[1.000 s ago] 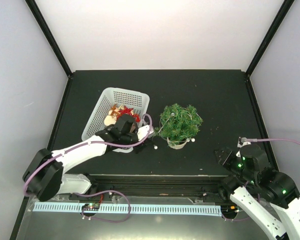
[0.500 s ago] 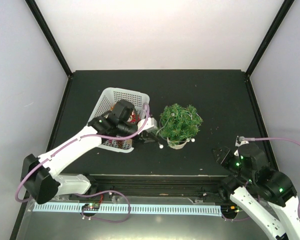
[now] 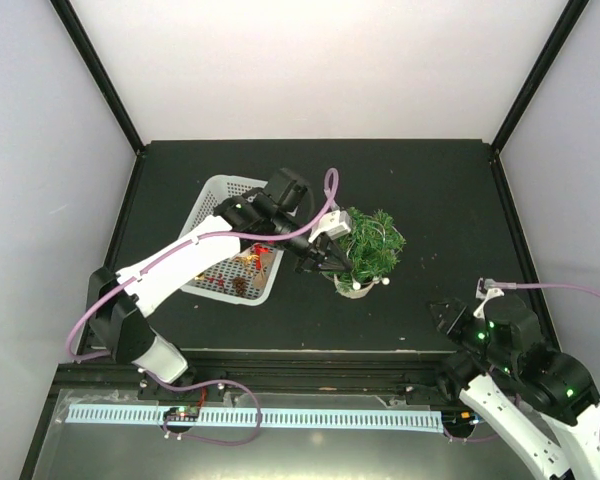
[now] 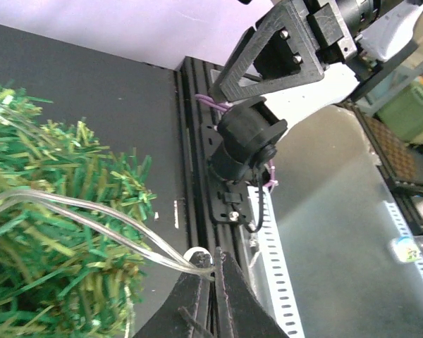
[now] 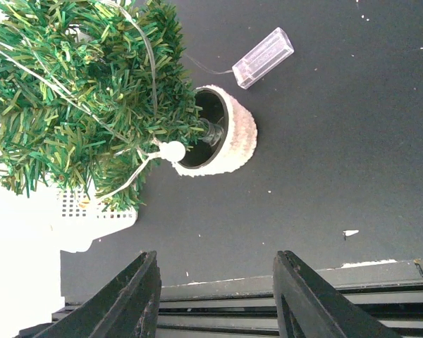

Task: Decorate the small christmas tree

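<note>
The small christmas tree [image 3: 370,243], bushy green in a whitish pot [image 3: 354,288], stands mid-table; it also shows in the right wrist view [image 5: 77,105]. My left gripper [image 3: 318,262] is at the tree's left side, shut on a clear light string [image 4: 92,211] just behind a white bulb [image 4: 196,257]. That string loops into the branches [image 4: 49,232]. In its own view the left gripper [image 4: 215,264] has its jaws pressed together on the wire. My right gripper [image 3: 450,318] hovers open and empty near the front right edge, facing the tree [image 5: 215,296].
A white mesh basket [image 3: 225,190] with ornaments [image 3: 245,265] sits left of the tree. A clear battery box [image 5: 263,58] lies on the black table by the pot [image 5: 229,134]. Another white bulb [image 5: 173,151] hangs at the pot's rim. Black frame posts stand at the back corners.
My left arm has swung from over the basket's front right corner rightward and back to the tree's left side, staying shut on the light string. The right arm has barely shifted.
</note>
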Available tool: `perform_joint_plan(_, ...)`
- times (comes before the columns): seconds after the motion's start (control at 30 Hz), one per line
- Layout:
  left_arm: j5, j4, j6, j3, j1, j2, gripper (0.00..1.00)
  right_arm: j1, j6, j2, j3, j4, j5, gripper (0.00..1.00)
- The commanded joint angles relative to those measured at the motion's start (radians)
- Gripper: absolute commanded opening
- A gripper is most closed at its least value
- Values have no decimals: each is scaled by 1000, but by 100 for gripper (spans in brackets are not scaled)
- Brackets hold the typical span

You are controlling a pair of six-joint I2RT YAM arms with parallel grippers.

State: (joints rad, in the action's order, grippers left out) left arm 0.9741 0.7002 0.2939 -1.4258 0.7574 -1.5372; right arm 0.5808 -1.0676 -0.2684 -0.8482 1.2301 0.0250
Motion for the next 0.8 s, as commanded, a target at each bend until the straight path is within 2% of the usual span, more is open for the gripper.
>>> perform_joint_plan(0.0,70,-9,-89,-47,17,-22,3,-6,-26,40,3,46,20,46)
perform_joint_plan(0.3,59,-220,-276,-52,14,-43,4,-5,-38,70,17,66,20,46)
perform_joint_plan(0.47,-4,-327,-357,-57,14,-52,3,-6,-34,65,21,60,17,46)
perform_joint_plan(0.77,-212,-378,-287,-34,14,-64,2,-6,-34,69,10,72,16,46)
